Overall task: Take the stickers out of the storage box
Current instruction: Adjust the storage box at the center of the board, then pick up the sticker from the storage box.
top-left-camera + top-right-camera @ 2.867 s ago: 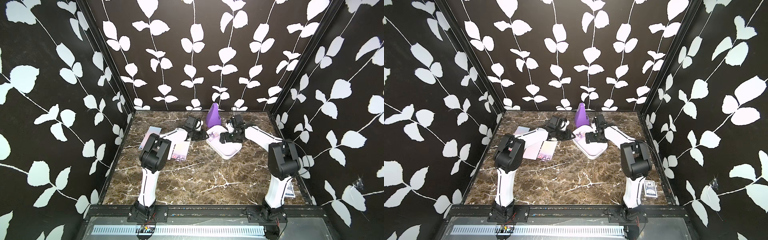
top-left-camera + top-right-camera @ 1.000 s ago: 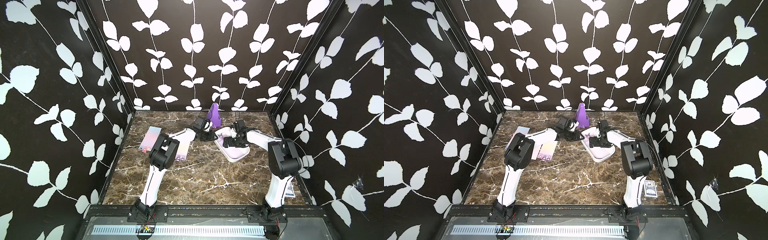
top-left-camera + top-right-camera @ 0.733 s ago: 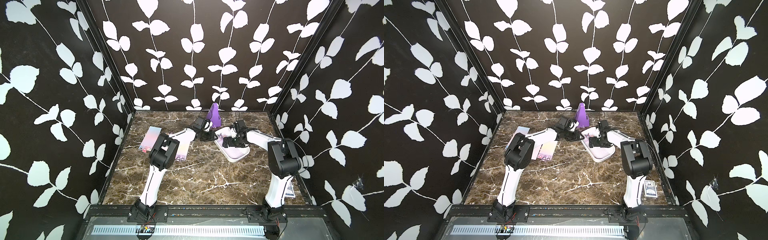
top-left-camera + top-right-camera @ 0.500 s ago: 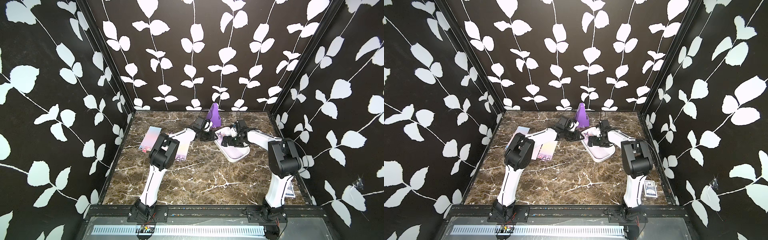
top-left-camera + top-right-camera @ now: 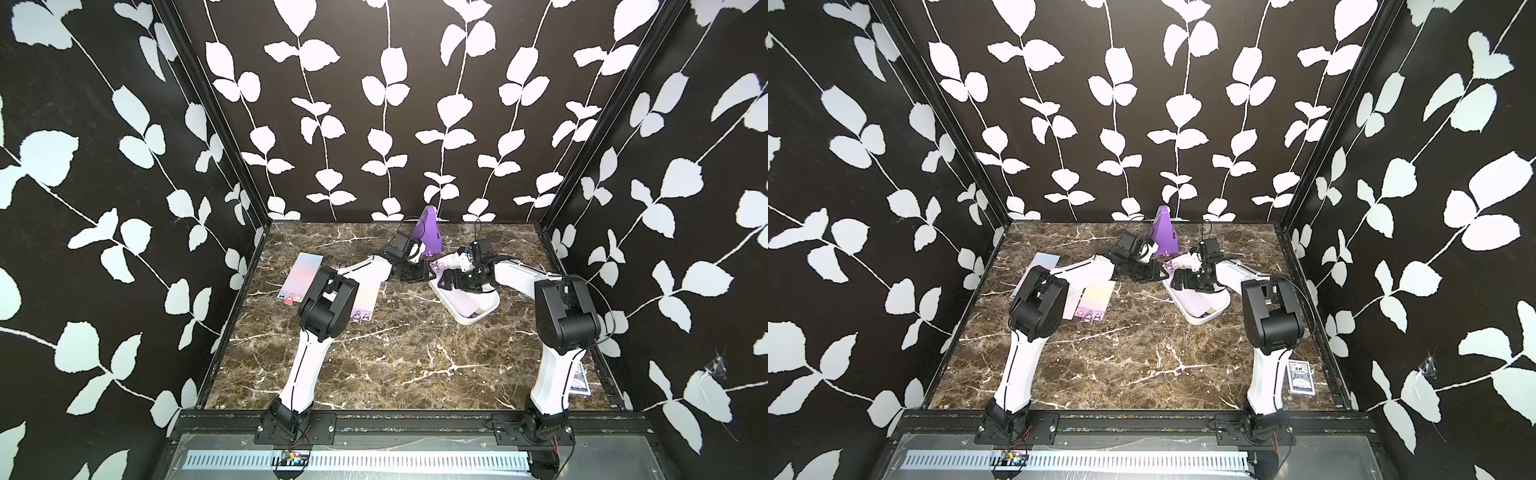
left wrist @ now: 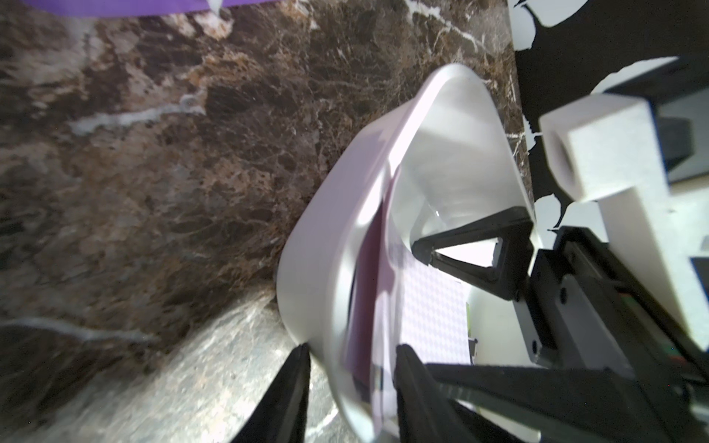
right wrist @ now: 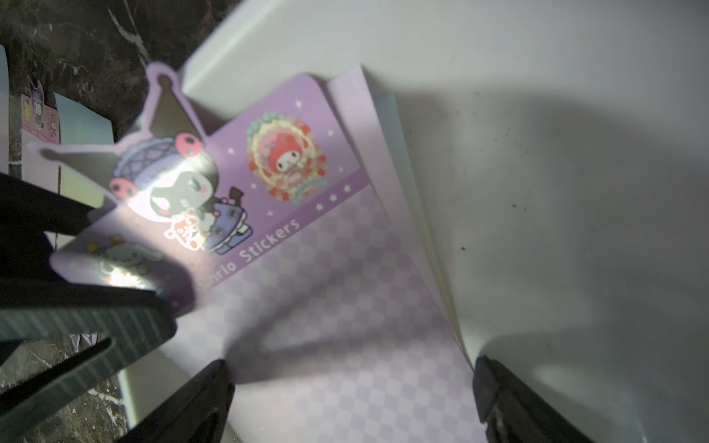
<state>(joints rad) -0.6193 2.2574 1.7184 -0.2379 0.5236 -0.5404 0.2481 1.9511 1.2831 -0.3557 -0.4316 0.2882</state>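
Brown marble counter (image 5: 395, 353), black walls with white leaf print all round. The white storage box (image 5: 487, 311) sits right of centre at an angle, with lilac checkered stickers (image 5: 467, 300) lying in it. Both arms reach to its far end: the left claw (image 5: 420, 272) at the corner, the right claw (image 5: 451, 281) just over the box. The left jaws are part open, the right jaws wide open. Over on the left a gradient sheet (image 5: 302, 272) lies flat, and a second sheet (image 5: 366, 302) is partly under the left arm. A purple pyramid (image 5: 430, 232) stands at the back. A blue card pack (image 5: 579, 380) peeks out behind the right arm.
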